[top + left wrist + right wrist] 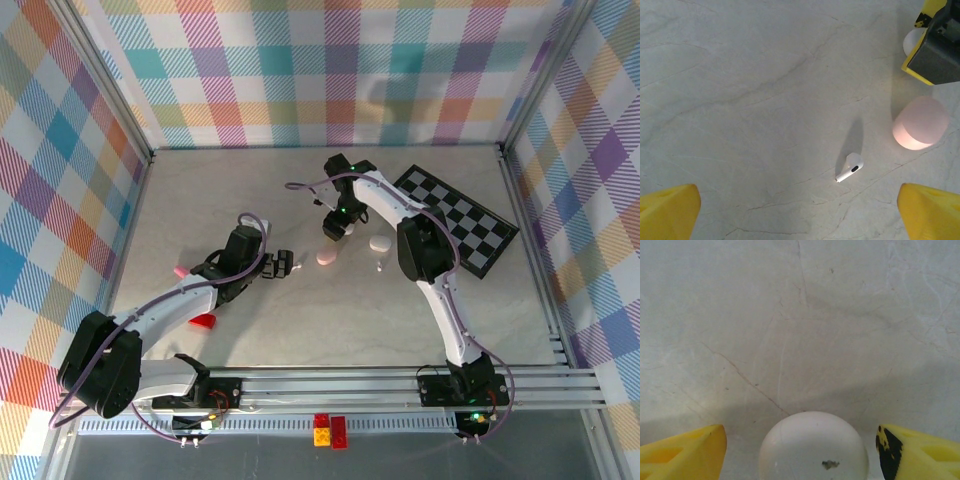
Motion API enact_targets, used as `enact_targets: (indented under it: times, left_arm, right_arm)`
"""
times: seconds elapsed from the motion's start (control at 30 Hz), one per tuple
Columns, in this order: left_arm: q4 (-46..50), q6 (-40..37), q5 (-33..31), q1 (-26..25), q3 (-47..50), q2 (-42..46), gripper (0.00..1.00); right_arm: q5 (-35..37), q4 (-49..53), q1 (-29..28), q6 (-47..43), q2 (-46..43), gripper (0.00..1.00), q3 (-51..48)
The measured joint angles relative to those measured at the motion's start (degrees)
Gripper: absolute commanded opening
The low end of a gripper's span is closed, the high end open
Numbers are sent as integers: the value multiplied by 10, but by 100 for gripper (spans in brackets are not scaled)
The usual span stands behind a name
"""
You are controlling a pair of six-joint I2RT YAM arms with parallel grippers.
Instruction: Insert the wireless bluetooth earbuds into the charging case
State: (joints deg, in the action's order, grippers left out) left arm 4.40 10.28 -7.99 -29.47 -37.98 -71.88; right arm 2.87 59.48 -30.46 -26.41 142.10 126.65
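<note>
You see one white earbud (850,167) lying on the bench (740,100), ahead of your left end effector (800,212), whose fingers stand wide apart. A pink case (920,122) sits near it, not touching. Your right end effector (800,450) straddles a white case (812,445), fingers apart and clear of it.

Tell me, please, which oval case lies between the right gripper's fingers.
The white case, flanked by the right gripper's open fingers; the pink case and the pale case lie apart.
</note>
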Motion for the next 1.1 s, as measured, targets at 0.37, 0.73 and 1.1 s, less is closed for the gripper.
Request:
enact_targets:
  times: [0.37, 0.73, 1.1]
  left_arm:
    - [-1, 0, 11, 0, 0, 0, 100]
    - [-5, 0, 24, 0, 0, -1, 100]
    - [-18, 0, 37, 0, 0, -15, 100]
  right_arm:
    - [14, 30, 0, -21, 6, 59, 10]
    - [12, 29, 0, -5, 7, 63, 10]
    - [13, 32, 0, -2, 10, 51, 16]
